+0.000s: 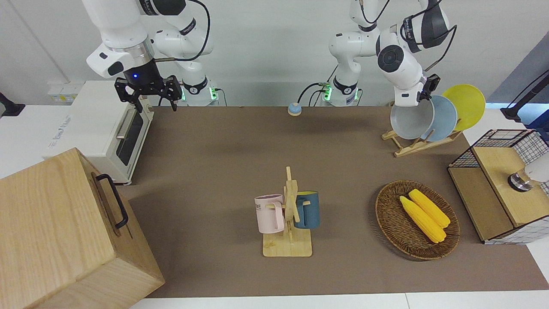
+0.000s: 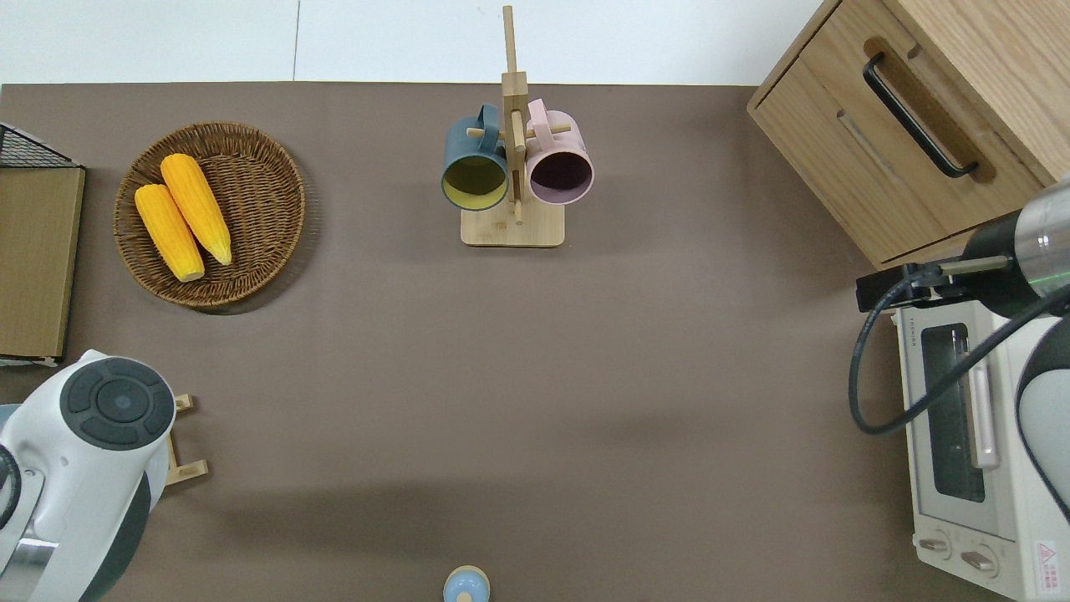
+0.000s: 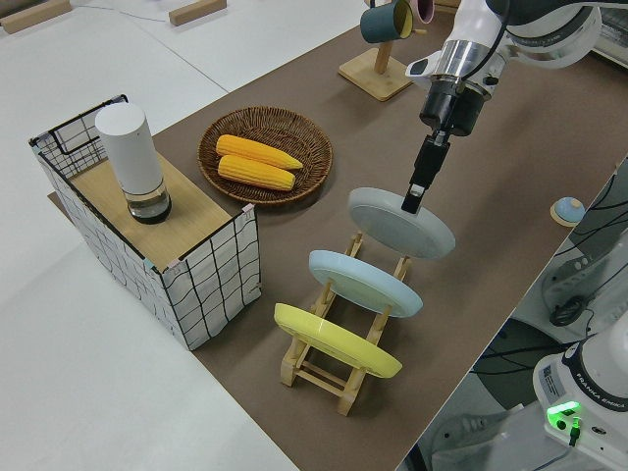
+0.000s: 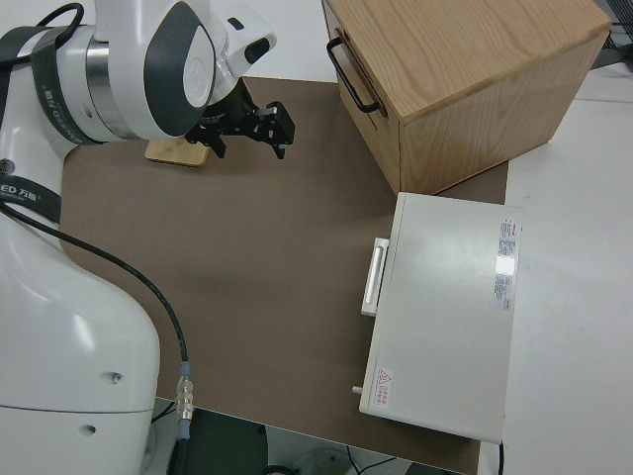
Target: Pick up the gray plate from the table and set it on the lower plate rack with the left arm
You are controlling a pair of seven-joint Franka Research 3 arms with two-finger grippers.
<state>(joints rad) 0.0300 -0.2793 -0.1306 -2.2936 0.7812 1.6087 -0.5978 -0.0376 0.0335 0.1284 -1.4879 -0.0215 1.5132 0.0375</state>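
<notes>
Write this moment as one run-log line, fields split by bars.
left gripper: shut on gray plate | plate: tilted over lowest slot of plate rack, beside blue plate | right arm: parked

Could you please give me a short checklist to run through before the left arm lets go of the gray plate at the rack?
1. Left gripper fingers clamped on the gray plate's rim: ok.
2. Plate over the lower plate rack, in line with the blue plate and yellow plate: ok.
3. Lowest slot free: ok.
4. Plate seated between the pegs: cannot tell.
5. Gap to the blue plate: cannot tell.
6. Right gripper parked, open: ok.
</notes>
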